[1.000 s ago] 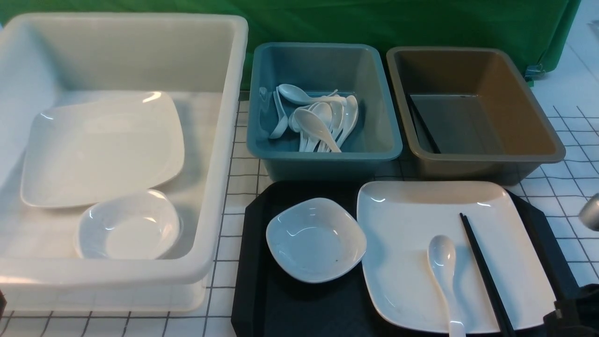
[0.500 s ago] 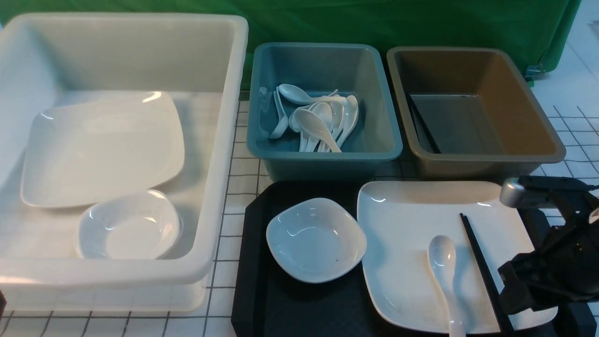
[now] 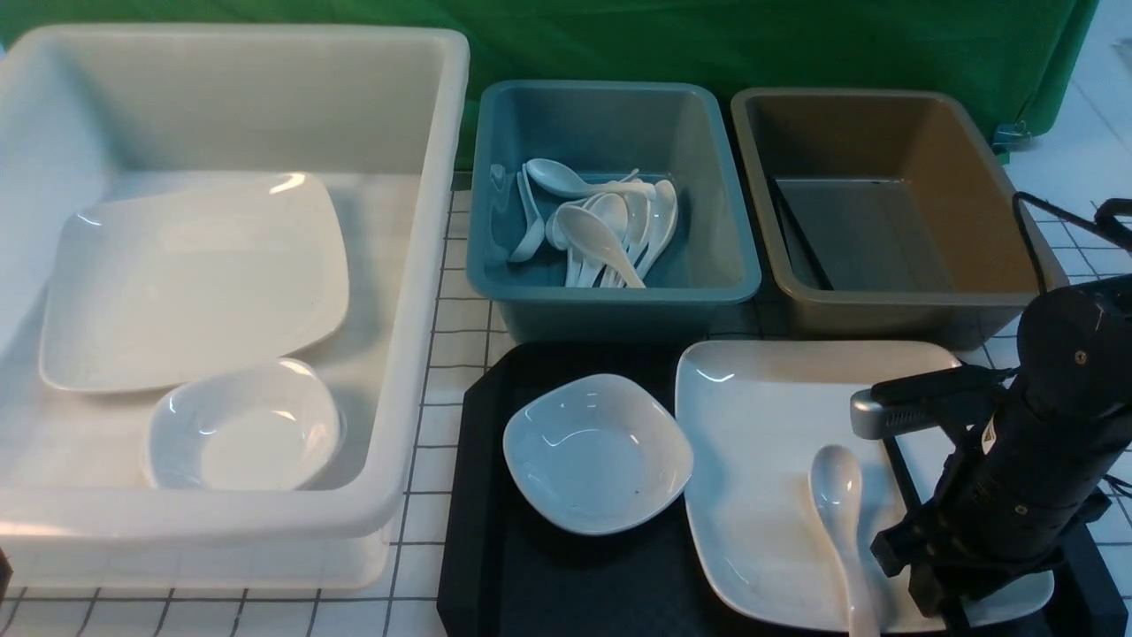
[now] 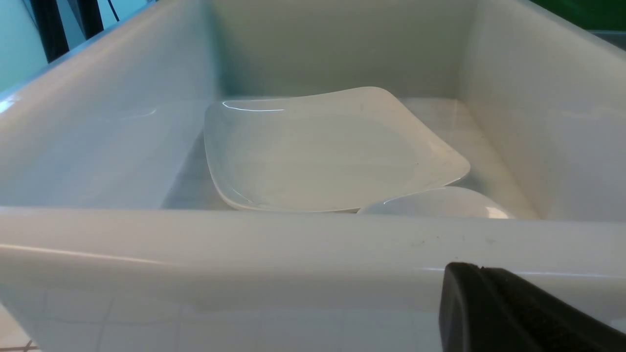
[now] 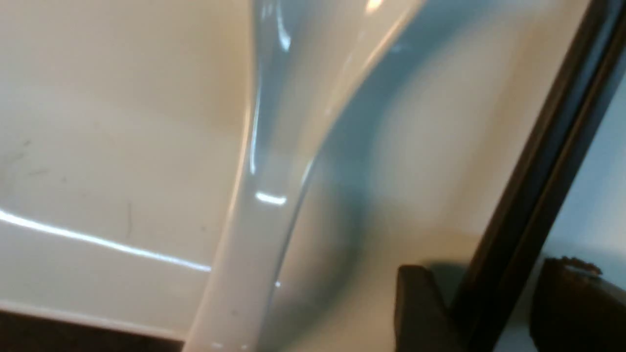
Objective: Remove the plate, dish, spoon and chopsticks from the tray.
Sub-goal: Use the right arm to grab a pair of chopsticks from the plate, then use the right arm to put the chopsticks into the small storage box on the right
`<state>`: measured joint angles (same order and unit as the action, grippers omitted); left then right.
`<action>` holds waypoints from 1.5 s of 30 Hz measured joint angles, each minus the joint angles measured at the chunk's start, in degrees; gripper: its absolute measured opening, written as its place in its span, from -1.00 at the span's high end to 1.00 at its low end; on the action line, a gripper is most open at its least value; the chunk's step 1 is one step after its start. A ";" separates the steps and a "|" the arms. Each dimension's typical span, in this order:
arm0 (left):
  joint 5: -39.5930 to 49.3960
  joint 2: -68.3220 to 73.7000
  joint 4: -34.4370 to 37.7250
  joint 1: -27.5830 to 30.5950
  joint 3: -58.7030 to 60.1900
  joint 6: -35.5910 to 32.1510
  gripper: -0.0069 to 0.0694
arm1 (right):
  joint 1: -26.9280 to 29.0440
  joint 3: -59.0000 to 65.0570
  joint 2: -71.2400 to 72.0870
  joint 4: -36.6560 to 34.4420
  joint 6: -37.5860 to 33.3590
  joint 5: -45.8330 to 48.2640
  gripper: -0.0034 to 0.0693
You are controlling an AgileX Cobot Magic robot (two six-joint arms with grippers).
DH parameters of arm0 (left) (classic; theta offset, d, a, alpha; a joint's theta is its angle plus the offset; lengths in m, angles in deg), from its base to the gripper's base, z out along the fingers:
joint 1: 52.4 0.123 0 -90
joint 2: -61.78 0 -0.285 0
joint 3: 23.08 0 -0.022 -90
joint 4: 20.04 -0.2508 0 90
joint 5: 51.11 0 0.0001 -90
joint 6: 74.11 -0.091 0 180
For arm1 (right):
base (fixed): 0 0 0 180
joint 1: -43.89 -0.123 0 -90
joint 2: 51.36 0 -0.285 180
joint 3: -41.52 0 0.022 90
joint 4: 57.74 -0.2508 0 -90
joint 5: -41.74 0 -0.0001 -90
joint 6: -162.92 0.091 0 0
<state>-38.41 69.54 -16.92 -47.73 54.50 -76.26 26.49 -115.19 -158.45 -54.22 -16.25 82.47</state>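
Observation:
The black tray (image 3: 531,584) holds the small dish (image 3: 597,453) on its left and the large plate (image 3: 769,398) on its right. The spoon (image 3: 838,495) lies on the plate, and its handle shows in the right wrist view (image 5: 254,220). The chopsticks (image 3: 897,460) lie on the plate to the right of the spoon, mostly hidden under my right arm. My right gripper (image 3: 937,602) is down over them. In the right wrist view it (image 5: 491,274) is open, with the chopsticks (image 5: 538,171) between its fingers. My left gripper (image 4: 469,274) is shut and empty, outside the white tub's near wall.
A big white tub (image 3: 424,265) at the left holds another plate (image 3: 190,279) and another dish (image 3: 243,425). A teal tub (image 3: 610,301) behind the tray holds several spoons. A brown tub (image 3: 911,305) to its right holds black chopsticks (image 3: 800,234).
My right arm has come in from the right edge and moved left and down over the chopsticks on the plate. The dishes have not moved.

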 joint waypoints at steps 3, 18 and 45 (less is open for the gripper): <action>0.00 0.00 0.00 0.00 0.00 0.00 0.77 | 0.00 -0.07 0.00 0.12 0.04 -0.06 0.14; 0.00 0.00 0.00 0.00 0.00 -0.13 0.76 | 0.00 -6.91 11.61 0.12 0.06 12.84 0.44; 0.00 0.00 0.00 0.00 0.00 -0.13 0.76 | 7.39 -38.88 -20.83 -0.23 5.63 -28.41 0.34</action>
<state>-38.41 69.54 -16.92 -47.73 54.50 -76.39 33.88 -154.07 -179.28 -54.46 -10.62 54.06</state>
